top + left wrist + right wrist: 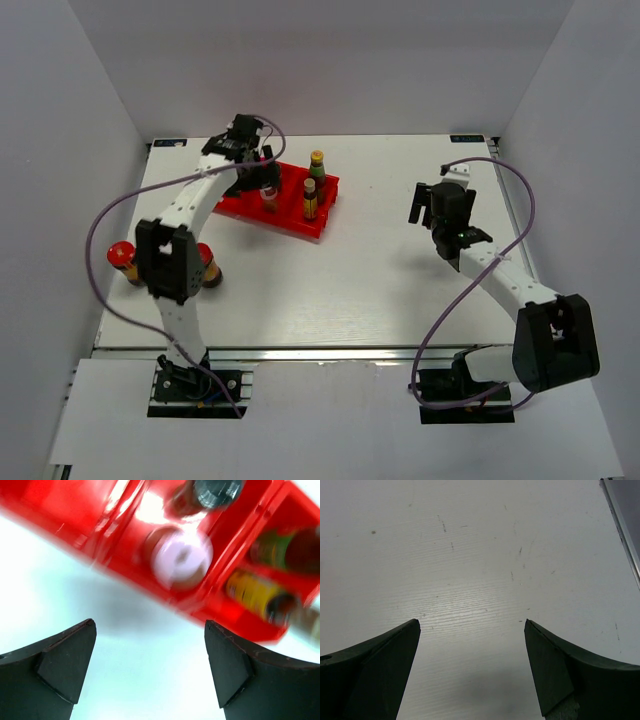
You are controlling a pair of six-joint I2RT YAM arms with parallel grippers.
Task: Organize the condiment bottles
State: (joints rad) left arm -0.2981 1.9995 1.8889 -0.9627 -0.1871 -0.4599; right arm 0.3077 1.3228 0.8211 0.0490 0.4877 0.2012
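The red tray [322,222] lies at the back left and holds several condiment bottles. A pink-capped pale bottle [182,557] and a dark-capped one [216,490] stand in its middle compartment. A yellow-capped dark bottle [310,198] and a yellow-labelled one [317,163] fill the right compartment. Two red-lidded brown jars [122,258] [209,266] stand on the table near the left arm. My left gripper [150,623] hovers open and empty just in front of the pink-capped bottle [269,193]. My right gripper [471,621] is open over bare table.
The tray's left compartment [60,505] shows nothing inside. The left arm's elbow [166,260] hangs between the two jars and partly covers them. The right arm [500,275] reaches over the right half of the table [380,280]. White walls enclose three sides.
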